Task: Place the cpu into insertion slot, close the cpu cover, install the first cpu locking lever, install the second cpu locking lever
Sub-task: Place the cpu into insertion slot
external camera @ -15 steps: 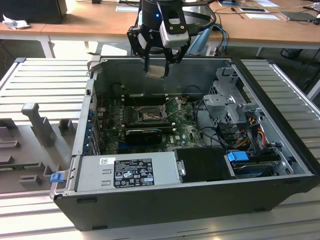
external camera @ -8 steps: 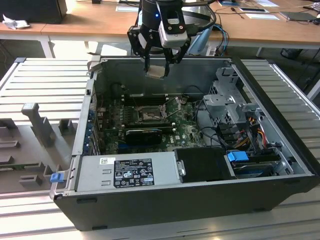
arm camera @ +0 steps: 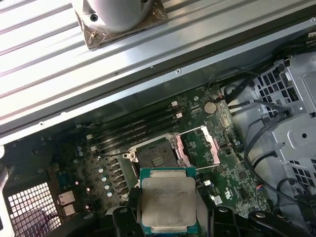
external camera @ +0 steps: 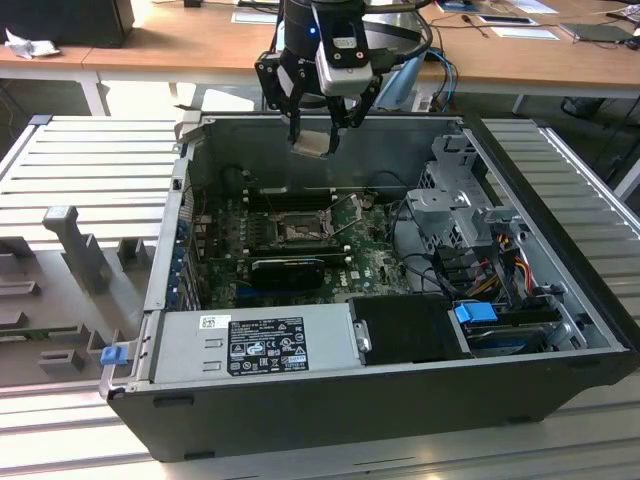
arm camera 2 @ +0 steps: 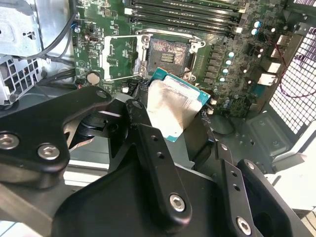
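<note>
1. Black gripper (external camera: 316,136) clamps the flat square silvery-grey cpu (arm camera: 168,203), green-edged, above the open dark computer case (external camera: 300,410)
2. Dark-framed square insertion slot (arm camera: 155,155) lies uncovered well below it, thin metal cpu cover (arm camera: 197,145) standing open beside

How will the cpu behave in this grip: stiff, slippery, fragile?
The cpu is a thin flat plate, so it is probably stiff and light. Its smooth metal top looks slippery; gripped by the end effector, it might slide if jolted.
</note>
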Robot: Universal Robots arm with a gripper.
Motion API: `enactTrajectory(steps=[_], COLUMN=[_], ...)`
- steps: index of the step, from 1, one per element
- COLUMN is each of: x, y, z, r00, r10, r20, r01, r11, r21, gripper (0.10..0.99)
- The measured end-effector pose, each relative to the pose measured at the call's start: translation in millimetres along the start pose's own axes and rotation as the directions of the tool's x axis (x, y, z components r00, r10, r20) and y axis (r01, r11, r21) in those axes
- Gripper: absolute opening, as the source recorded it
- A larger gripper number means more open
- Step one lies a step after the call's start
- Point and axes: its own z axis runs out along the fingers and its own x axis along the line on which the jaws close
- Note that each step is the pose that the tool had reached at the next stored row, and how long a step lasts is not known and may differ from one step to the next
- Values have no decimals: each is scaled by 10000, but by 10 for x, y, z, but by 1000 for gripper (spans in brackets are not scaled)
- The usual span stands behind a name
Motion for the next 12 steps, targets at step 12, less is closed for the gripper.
enactTrajectory(steps=[12], x=[0], y=[0], z=[0], r00=[9974], r10=[715], r20=[62], r01=[-715], r11=[9974], r21=[-16], gripper=[533])
